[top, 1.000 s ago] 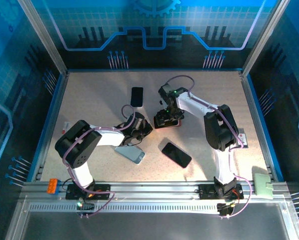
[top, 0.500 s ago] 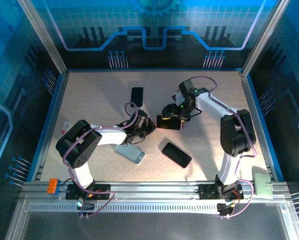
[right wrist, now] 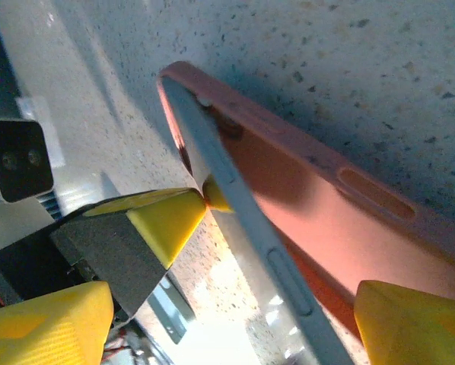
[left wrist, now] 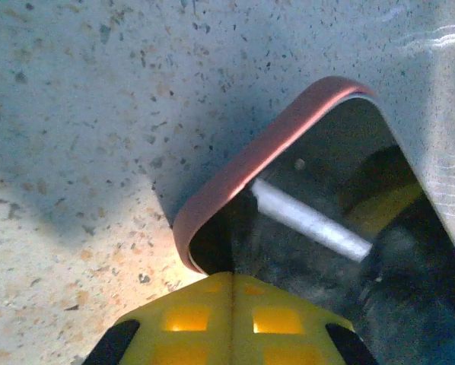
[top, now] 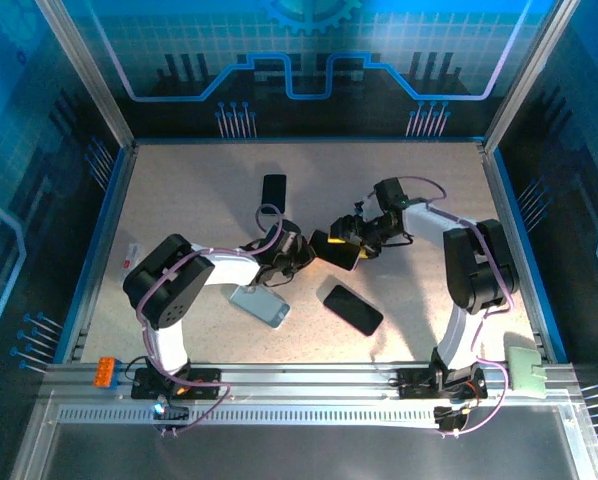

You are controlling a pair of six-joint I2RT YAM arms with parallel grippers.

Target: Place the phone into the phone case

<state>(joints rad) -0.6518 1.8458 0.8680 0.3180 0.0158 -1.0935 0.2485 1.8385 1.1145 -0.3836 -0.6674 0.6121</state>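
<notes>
The pink phone case (top: 324, 241) lies mid-table with the phone (top: 340, 254) partly in it. In the right wrist view the phone's silver edge (right wrist: 235, 198) stands tilted up out of the case (right wrist: 319, 205) along one long side. My left gripper (top: 301, 259) is shut, and its yellow tips (left wrist: 232, 275) press on a corner of the case (left wrist: 250, 163), where the phone's dark screen (left wrist: 326, 251) shows. My right gripper (right wrist: 227, 293) is open, its fingers straddling the phone and case from the right (top: 359, 238). The left gripper's fingertip (right wrist: 163, 220) touches the far corner.
A black phone (top: 273, 190) lies farther back on the left. Another black phone (top: 353, 309) lies nearer the front. A pale blue-grey case or phone (top: 260, 303) sits under the left forearm. Aluminium frame posts and blue walls ring the table (top: 179, 190).
My right gripper has turned while staying above the phone and case. My left gripper has slid right to the case's corner, staying shut.
</notes>
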